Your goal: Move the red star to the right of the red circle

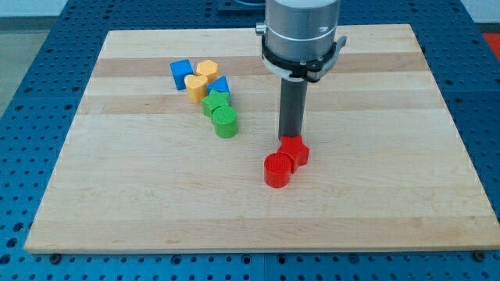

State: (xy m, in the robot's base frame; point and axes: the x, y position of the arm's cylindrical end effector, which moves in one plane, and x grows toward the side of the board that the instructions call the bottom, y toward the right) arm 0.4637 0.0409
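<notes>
The red circle (276, 170) is a short red cylinder near the middle of the board. The red star (295, 150) touches it on its upper right side. My tip (290, 137) is at the end of the dark rod, right at the star's top edge, just above the star in the view. It seems to touch the star. The arm's grey body hangs above at the view's top.
A cluster of blocks lies at the upper left: a blue block (180, 73), a yellow block (206, 69), a yellow heart-like block (196, 86), a blue block (221, 85), a green star-like block (216, 101) and a green cylinder (226, 122). The wooden board (117, 195) lies on a blue perforated table.
</notes>
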